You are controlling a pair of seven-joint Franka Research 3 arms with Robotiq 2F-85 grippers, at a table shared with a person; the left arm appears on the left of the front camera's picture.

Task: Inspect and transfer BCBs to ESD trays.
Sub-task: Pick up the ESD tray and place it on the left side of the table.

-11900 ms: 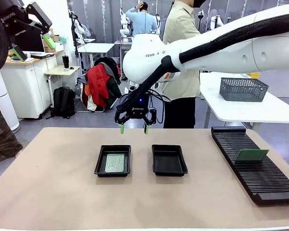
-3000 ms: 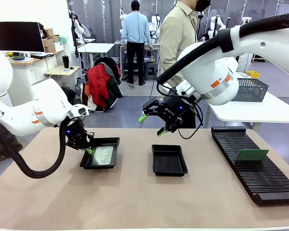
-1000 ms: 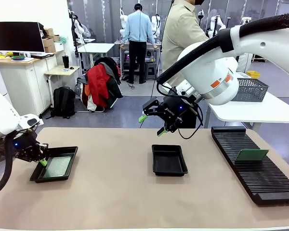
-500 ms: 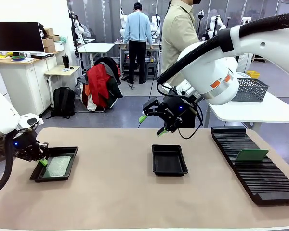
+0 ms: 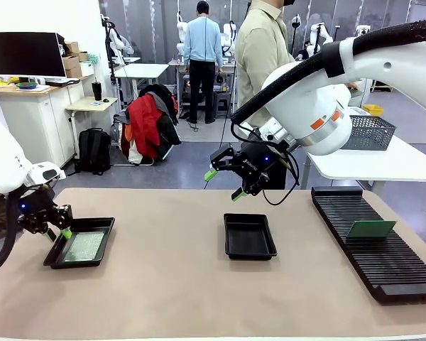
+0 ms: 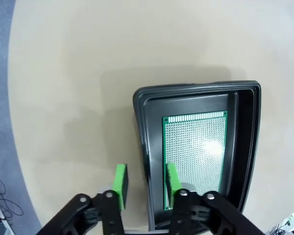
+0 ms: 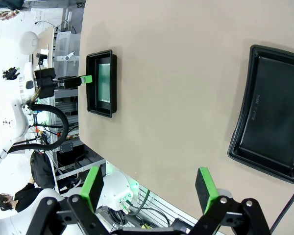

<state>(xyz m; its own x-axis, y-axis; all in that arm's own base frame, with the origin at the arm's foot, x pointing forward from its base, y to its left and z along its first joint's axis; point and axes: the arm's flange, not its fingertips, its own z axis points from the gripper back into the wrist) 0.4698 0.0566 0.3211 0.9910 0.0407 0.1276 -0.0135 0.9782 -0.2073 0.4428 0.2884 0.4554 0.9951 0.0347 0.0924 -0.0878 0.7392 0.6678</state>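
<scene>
Straddling the tray [image 6: 196,90] rim, left pincer [image 6: 145,171] stands spread over BCB [image 6: 196,152]; right pincer [image 7: 148,175] spread.

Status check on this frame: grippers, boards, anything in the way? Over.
Left gripper open, straddling left tray rim; board flat inside. Right gripper open, aloft by empty tray. Second board upright in rack. Nothing blocking.

Beyond the tan work table [image 5: 199,291], a grey floor [image 5: 192,160] runs to a dark panelled rear wall [image 5: 156,28], with a white cabinet [image 5: 39,131] carrying a black monitor [image 5: 25,53] at left, a white side table [image 5: 397,160] at right, and what appears to be a chair draped with a red jacket [image 5: 145,124] between them.
</scene>
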